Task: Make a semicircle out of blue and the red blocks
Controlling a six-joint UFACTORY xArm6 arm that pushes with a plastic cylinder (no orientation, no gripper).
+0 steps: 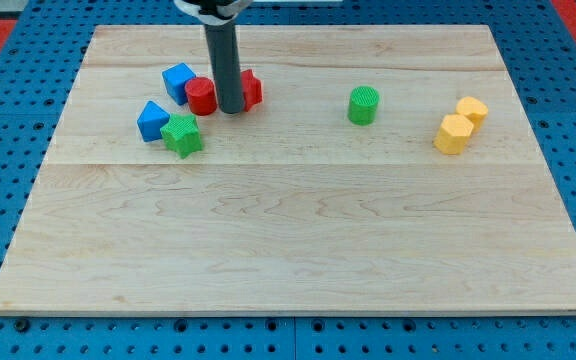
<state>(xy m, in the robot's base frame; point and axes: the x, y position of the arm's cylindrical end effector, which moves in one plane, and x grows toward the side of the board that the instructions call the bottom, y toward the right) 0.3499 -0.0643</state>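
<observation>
My tip (232, 109) stands at the upper left of the wooden board (298, 260), between two red blocks. A red cylinder (201, 96) touches it on the view's left. A second red block (252, 89) sits just to its right, partly hidden by the rod. A blue cube (178, 81) lies up and left of the red cylinder. A second blue block (152, 120) lies lower left, next to a green star-shaped block (183, 135).
A green cylinder (364, 105) stands right of centre near the top. Two yellow blocks (454, 134) (472, 110) sit together at the upper right. The board lies on a blue perforated surface (8, 150).
</observation>
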